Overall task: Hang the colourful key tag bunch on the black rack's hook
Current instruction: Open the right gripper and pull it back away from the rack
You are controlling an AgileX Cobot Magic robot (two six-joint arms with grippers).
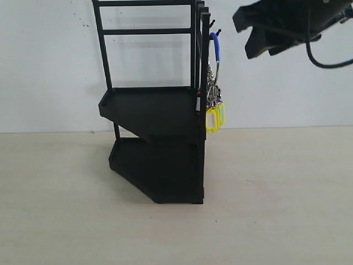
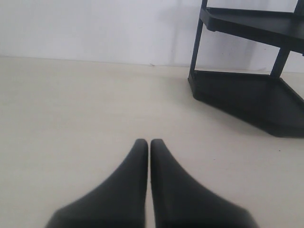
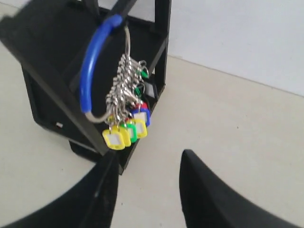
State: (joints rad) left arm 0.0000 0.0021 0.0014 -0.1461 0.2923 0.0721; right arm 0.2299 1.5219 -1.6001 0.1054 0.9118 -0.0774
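Beige tabletop [image 1: 276, 210], white wall [image 1: 49, 66]

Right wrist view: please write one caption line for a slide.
Colourful plastic key tag bunch hangs by its blue-coated loop on the tall black rack; the open right hand is empty.

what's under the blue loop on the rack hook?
From the blue loop hang silver rings, then yellow tags with green, red and blue ones behind. Front tags cover the rear ones, so the full set can't be seen.
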